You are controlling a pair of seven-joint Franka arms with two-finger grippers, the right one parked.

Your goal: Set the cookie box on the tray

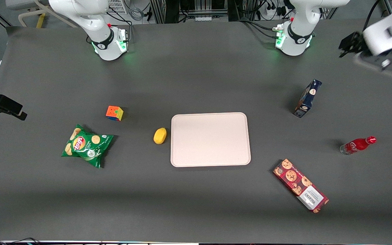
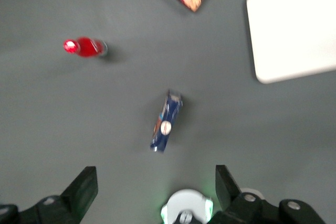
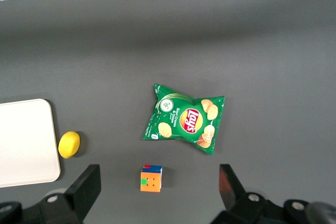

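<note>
The left arm's black two-finger gripper hangs high with fingers spread wide, holding nothing. Well below it, the small navy-blue cookie box stands on the dark table, well apart from the pale pinkish-cream rectangular tray.

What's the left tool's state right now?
Left tool: open, empty, high above the table, over the cookie box.

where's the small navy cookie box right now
The small dark navy-blue cookie box stands on the table toward the working arm's end, apart from the pale pinkish-cream tray and farther from the front camera than the red bottle; the open gripper hovers above it.
</note>
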